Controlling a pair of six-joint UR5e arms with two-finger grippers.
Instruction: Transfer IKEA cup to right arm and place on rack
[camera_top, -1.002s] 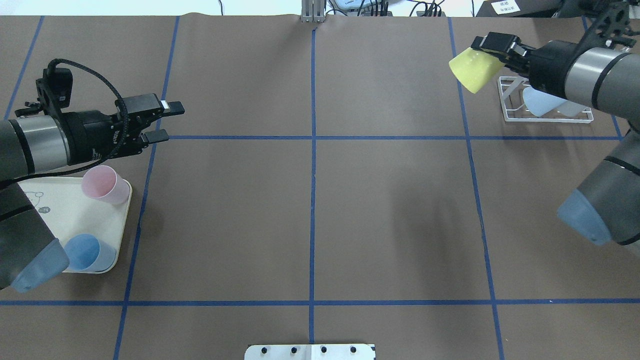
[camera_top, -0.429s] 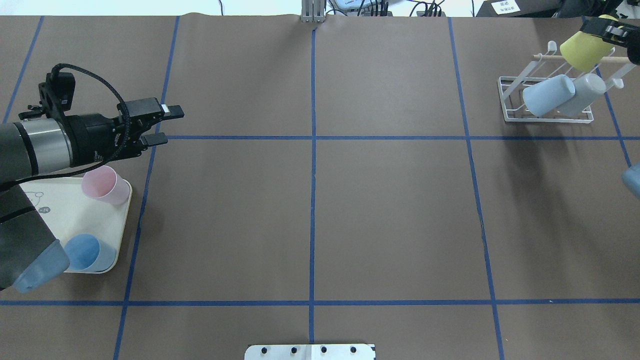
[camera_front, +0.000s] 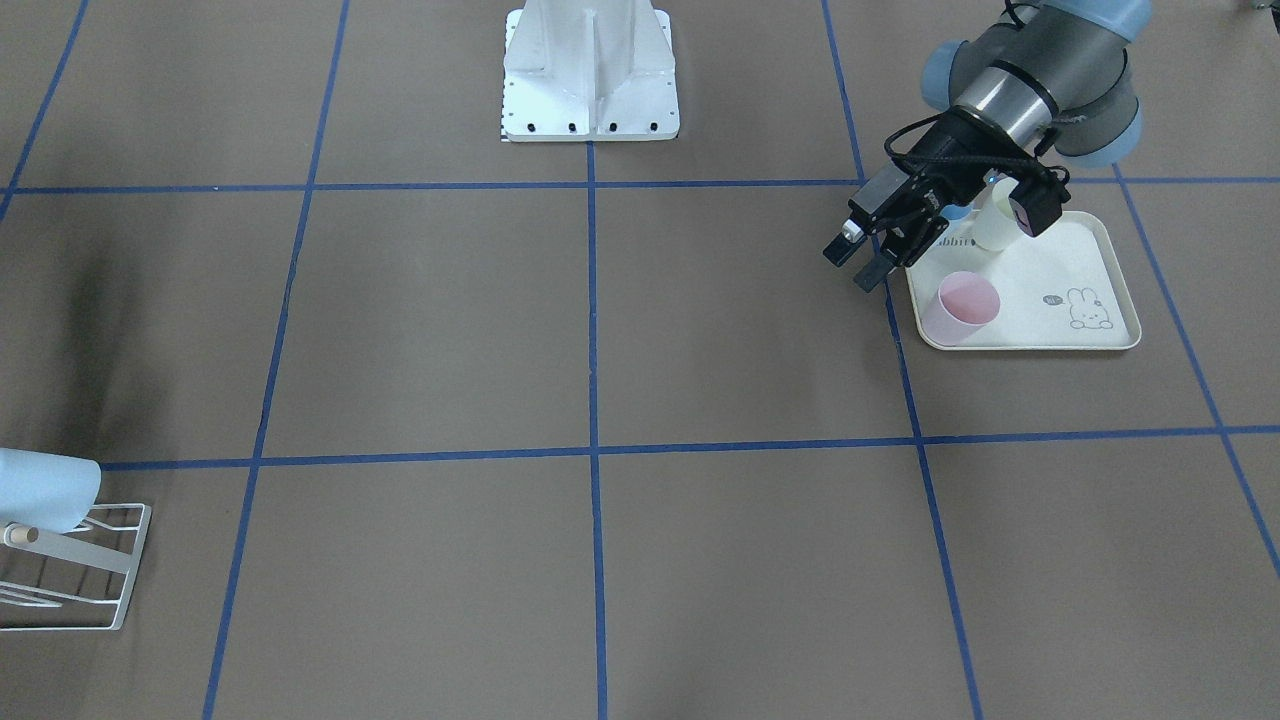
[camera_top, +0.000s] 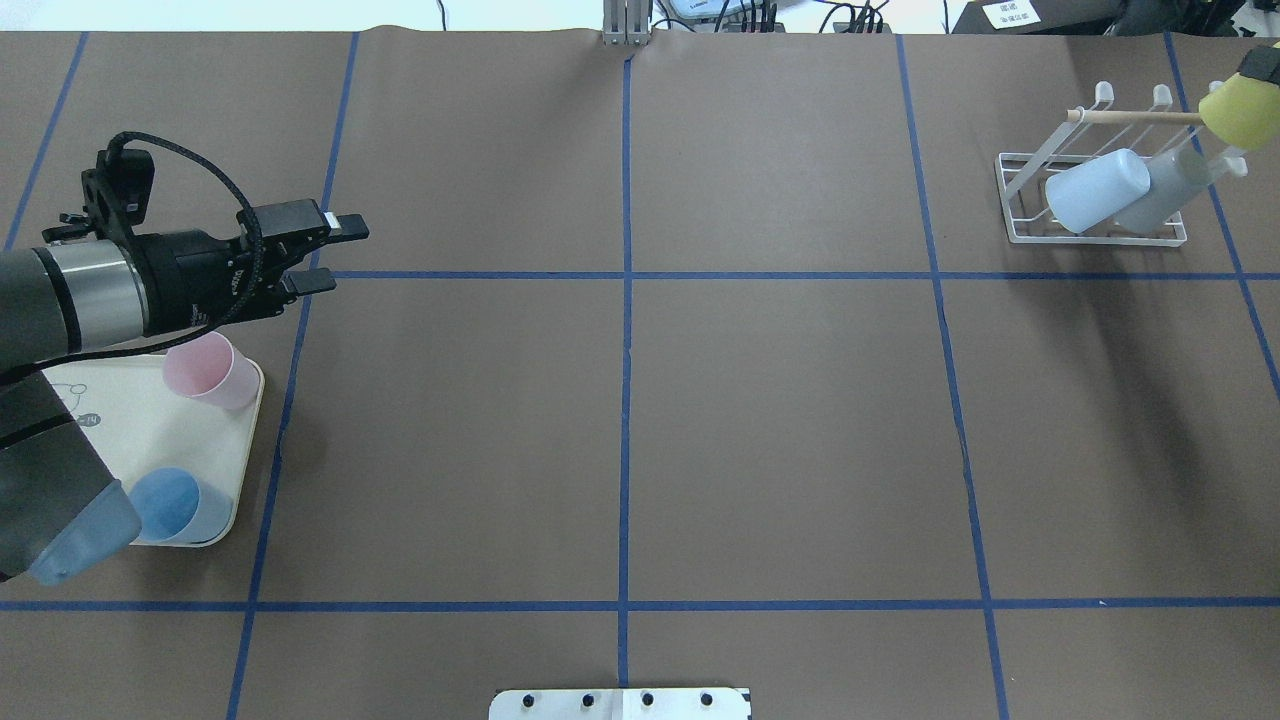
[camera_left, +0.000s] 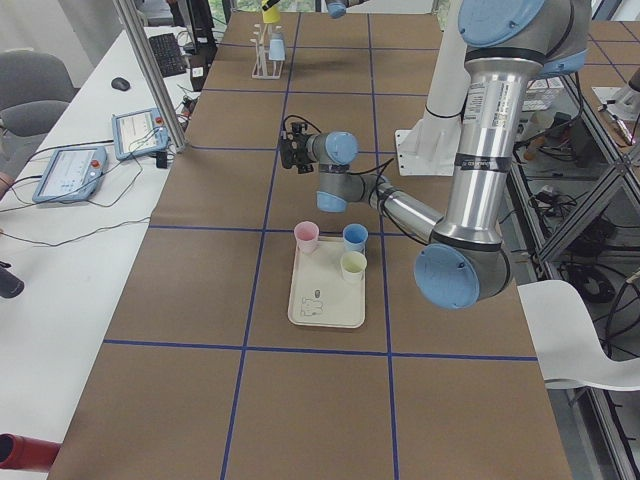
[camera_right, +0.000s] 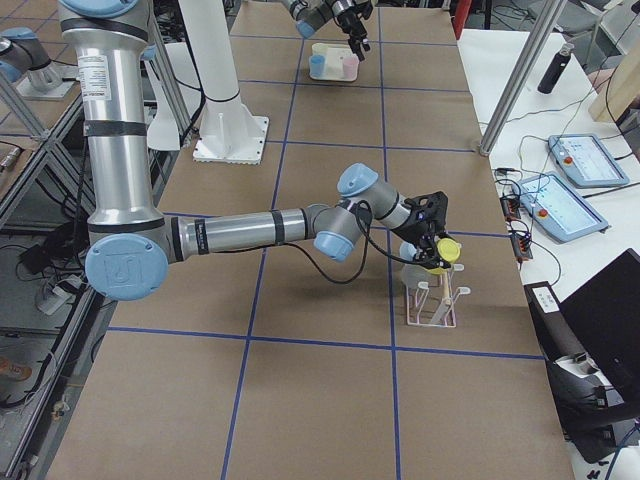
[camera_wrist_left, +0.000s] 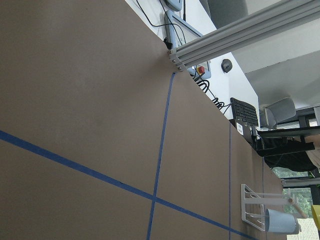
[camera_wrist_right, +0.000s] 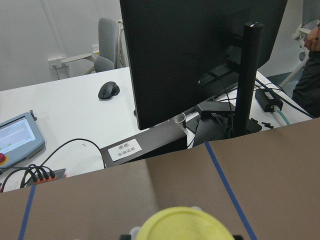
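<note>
The right pincer (camera_right: 438, 242), mostly cropped at the edge of the overhead view, appears clamped on the yellow cup (camera_top: 1238, 110). It holds the cup in the air at the end of the wooden bar (camera_top: 1135, 117) of the rack (camera_top: 1012, 200), where a pale blue cup (camera_top: 1095, 190) and a grey cup (camera_top: 1165, 185) hang. Across the counter (camera_top: 780, 400), the left pincer (camera_top: 338, 252) hovers empty with its jaws apart, beside a tray (camera_top: 150, 430) with a pink cup (camera_top: 205, 368).

The yellow cup looks like light, stiff plastic, unlikely to crack. Its smooth, tapered wall could slide in a loose grip. A firm hold across the wall towards the closed end seems best, leaving the mouth free to slip over a peg.
</note>
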